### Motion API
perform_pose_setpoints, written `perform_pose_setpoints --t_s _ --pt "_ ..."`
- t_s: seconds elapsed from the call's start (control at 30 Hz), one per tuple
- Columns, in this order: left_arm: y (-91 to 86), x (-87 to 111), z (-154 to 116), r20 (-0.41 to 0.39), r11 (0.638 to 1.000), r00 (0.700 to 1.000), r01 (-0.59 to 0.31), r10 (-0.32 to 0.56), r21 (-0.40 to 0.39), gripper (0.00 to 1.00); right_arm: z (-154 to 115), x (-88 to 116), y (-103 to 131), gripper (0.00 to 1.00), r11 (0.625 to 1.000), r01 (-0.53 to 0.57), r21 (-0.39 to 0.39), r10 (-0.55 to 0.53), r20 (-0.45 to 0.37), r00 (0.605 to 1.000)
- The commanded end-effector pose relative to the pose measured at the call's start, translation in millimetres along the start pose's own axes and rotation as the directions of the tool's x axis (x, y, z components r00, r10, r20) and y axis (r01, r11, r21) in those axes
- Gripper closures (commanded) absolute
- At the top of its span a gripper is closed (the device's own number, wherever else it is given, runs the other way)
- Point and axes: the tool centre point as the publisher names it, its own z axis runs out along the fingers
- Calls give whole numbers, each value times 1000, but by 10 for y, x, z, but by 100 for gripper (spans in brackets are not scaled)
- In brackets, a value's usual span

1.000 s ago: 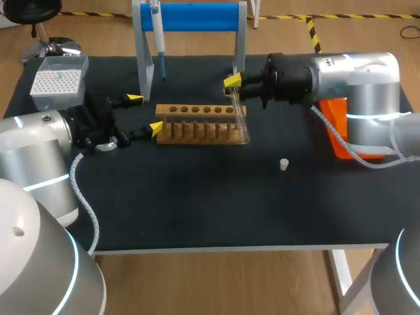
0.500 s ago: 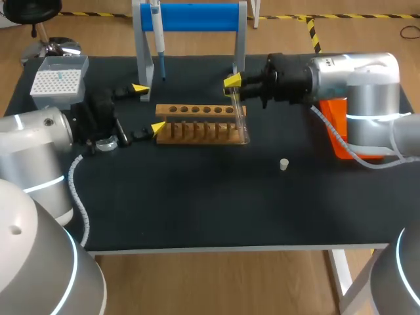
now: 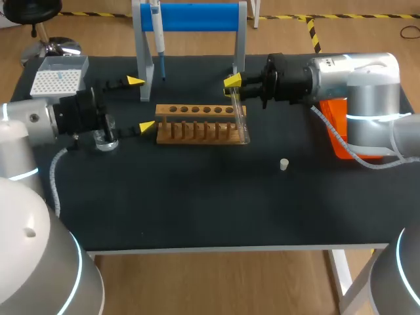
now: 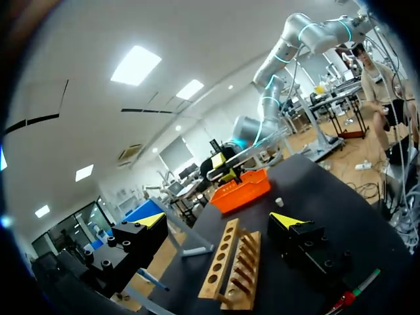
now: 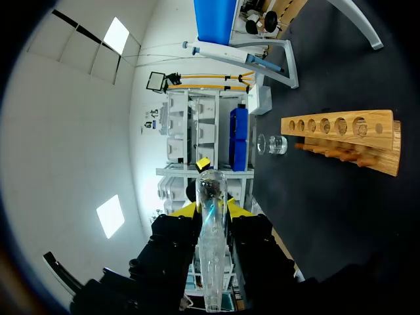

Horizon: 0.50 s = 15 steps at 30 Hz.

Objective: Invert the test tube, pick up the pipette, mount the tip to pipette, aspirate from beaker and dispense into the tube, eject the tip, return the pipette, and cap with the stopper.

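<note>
My right gripper (image 3: 231, 81) is shut on a clear test tube (image 3: 239, 117), which hangs slightly tilted by the right end of the wooden rack (image 3: 197, 123). In the right wrist view the tube (image 5: 210, 249) stands out between the fingers (image 5: 180, 233), with the rack (image 5: 341, 134) ahead. My left gripper (image 3: 141, 104) is open with nothing in it, just left of the rack and over the glass beaker (image 3: 105, 140). The rack (image 4: 230, 266) lies between its tips in the left wrist view. The pipette (image 3: 157, 33) hangs on the blue stand (image 3: 190, 16). A small white stopper (image 3: 283, 164) lies on the table.
A tip box (image 3: 58, 82) sits at the back left corner. An orange tray (image 3: 338, 128) lies under my right arm at the right edge. The stand's legs (image 3: 142, 59) rise behind the rack.
My left arm has risen slightly and its gripper has swung a little away from the rack, uncovering the beaker. The right arm and the tube have not moved.
</note>
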Motion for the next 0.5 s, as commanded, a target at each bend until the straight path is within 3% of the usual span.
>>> perform_pose_setpoints --t_s 0.03,0.17,0.27,0.33,0.37,0.4,0.5 --pt "-11 10 42 67 993 991 -120 120 -2 0 -9 10 -1 100 1000 0 2 0 3 1000" --pt "-55 81 123 126 942 933 -336 336 -23 0 -9 10 -1 100 1000 0 2 0 3 1000" --pt "-95 112 187 126 879 871 -475 476 -39 0 -9 10 -1 100 1000 0 2 0 3 1000" --pt "-142 124 225 112 814 808 -581 579 -20 0 -9 10 -1 100 1000 0 2 0 3 1000" --pt "-166 137 256 82 769 765 -636 639 -61 0 -9 10 -1 100 1000 0 2 0 3 1000" --pt "-186 146 287 73 744 741 -661 668 -102 0 -9 10 -1 100 1000 0 2 0 3 1000" --pt "-205 128 293 85 759 754 -644 651 -96 0 -9 10 -1 100 1000 0 2 0 3 1000"
